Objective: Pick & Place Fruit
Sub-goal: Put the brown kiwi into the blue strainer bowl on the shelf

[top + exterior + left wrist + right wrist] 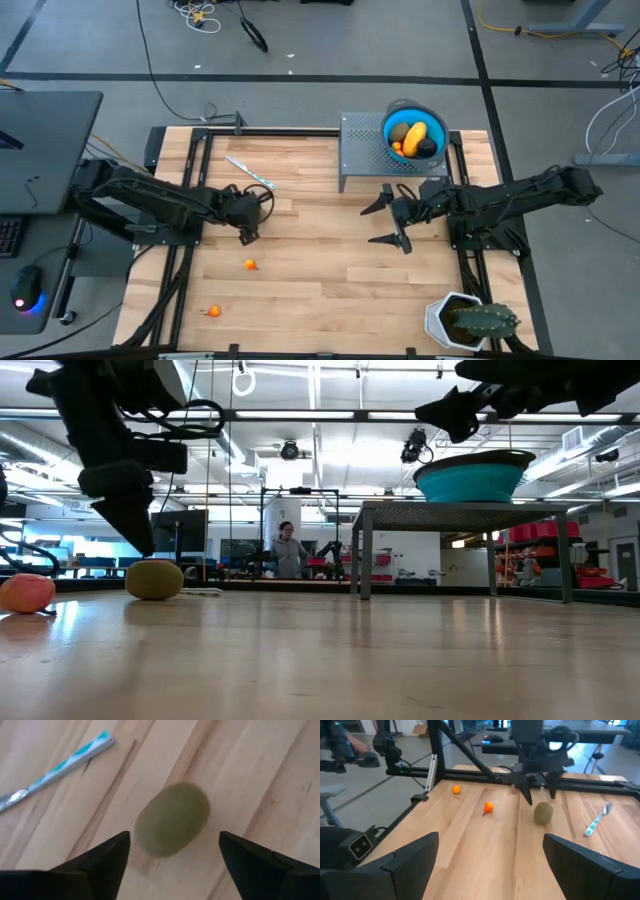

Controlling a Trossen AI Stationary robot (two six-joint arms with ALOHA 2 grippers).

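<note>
Left gripper (pixel 172 851) is spread wide with nothing between the fingers yet, hanging right above the kiwi (pixel 172 819) on the left half of the table (pixel 330 290). In the left wrist view the kiwi sits pretty much centred in the gap, a bit forward of the fingertips, and clear of both. Its long axis runs on a diagonal across the gap rather than square to it, so I'd guess a small wrist twist would give a cleaner pinch across the short side. From the low view the fingers look like they're just above and beside the kiwi, not touching the wood.

Right gripper (pixel 395 222) is also open and empty, parked mid-table on the right, well away from the kiwi. So the left arm is clearly the nearer one for this grab.

Further out: a striped stick (pixel 249 172) lies behind the kiwi, apart from it. Two small orange bits (pixel 249 264) sit on the wood toward the front left. The blue bowl (pixel 392 117) is up on the grey stand (pixel 361 148) at the back right, already holding a yellow piece (pixel 415 137), a dark one and something orange.
</note>
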